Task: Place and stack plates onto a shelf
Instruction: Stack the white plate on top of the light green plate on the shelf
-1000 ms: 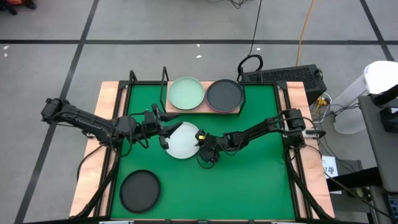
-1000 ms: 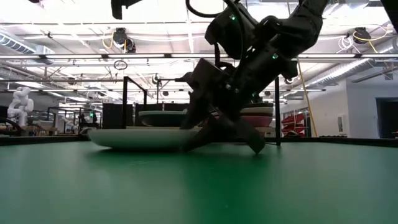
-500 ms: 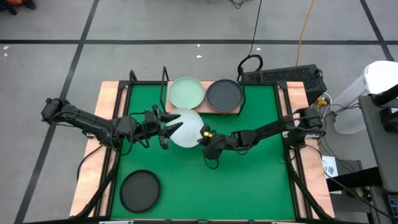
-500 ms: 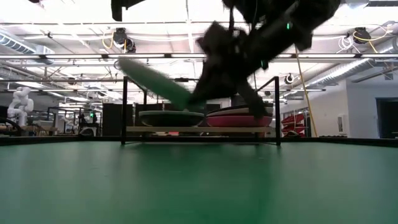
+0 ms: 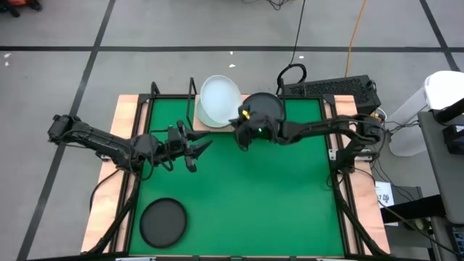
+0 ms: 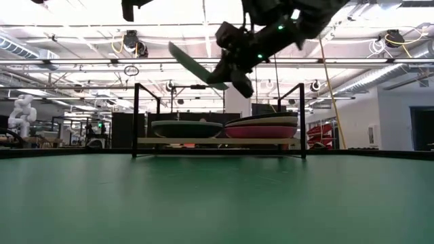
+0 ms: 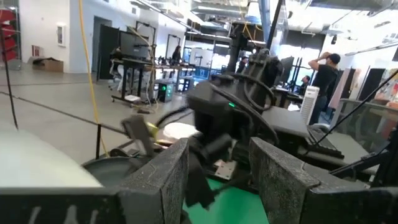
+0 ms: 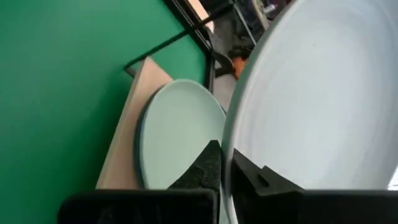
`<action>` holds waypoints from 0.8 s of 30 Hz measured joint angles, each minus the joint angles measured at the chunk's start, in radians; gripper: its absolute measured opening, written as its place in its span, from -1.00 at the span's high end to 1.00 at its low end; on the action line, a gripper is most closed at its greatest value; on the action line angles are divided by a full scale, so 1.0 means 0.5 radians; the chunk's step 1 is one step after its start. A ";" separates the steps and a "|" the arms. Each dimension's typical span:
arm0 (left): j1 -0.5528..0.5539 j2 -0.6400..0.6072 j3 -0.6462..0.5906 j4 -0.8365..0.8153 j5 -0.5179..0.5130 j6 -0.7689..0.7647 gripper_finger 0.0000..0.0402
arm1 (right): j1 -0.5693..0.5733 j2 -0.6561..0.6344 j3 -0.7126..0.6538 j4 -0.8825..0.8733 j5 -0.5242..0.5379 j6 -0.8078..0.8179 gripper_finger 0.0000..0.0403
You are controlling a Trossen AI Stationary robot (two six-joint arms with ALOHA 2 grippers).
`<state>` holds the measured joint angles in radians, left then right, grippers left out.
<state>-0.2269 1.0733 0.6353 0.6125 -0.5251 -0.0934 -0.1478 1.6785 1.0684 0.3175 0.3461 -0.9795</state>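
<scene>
My right gripper [image 5: 238,119] is shut on a white plate [image 5: 220,100] and holds it in the air over the left half of the shelf [image 6: 217,141]. Below it on the shelf lies a pale green plate [image 8: 177,137]. A black plate [image 5: 264,109] tops the stack on the shelf's right half, with a magenta plate [image 6: 261,131] under it. Another black plate [image 5: 163,221] lies flat on the green mat at the near left. My left gripper [image 5: 199,152] hovers open over the mat's left middle with nothing between its fingers. My right gripper pinches the white plate's rim [image 8: 227,163] between its two fingers, one on each face, at the plate's edge toward the table's right and near side. The fingers come from the table's right. The plate is lifted clear and tilted, its free edge [image 6: 175,49] higher.
Black upright rods [image 6: 135,118] stand at the shelf's ends. The green mat [image 5: 254,196] stretches in front of the shelf. A keyboard [image 5: 330,88] and cables lie beyond the table's far right corner. People stand in the room beyond the table.
My right gripper has taken the white plate off the mat, raised it and carried it toward the far edge, until it hangs over the shelf's left half. The plate lay flat on the mat and is now tipped, its free edge up.
</scene>
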 joint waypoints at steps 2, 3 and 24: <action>0.015 0.000 0.000 -0.002 0.000 0.015 0.14 | -0.076 0.040 0.088 -0.086 -0.119 0.055 1.00; 0.024 0.000 0.000 -0.002 0.000 0.018 0.14 | -0.107 0.074 0.132 -0.129 -0.166 0.086 1.00; 0.083 0.000 0.000 -0.035 0.002 -0.037 0.14 | -0.229 0.358 0.337 -0.293 -0.171 0.217 0.50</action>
<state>-0.1852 1.0733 0.6353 0.5949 -0.5243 -0.1120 -0.2623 1.8577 1.2369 0.1712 0.2607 -0.8709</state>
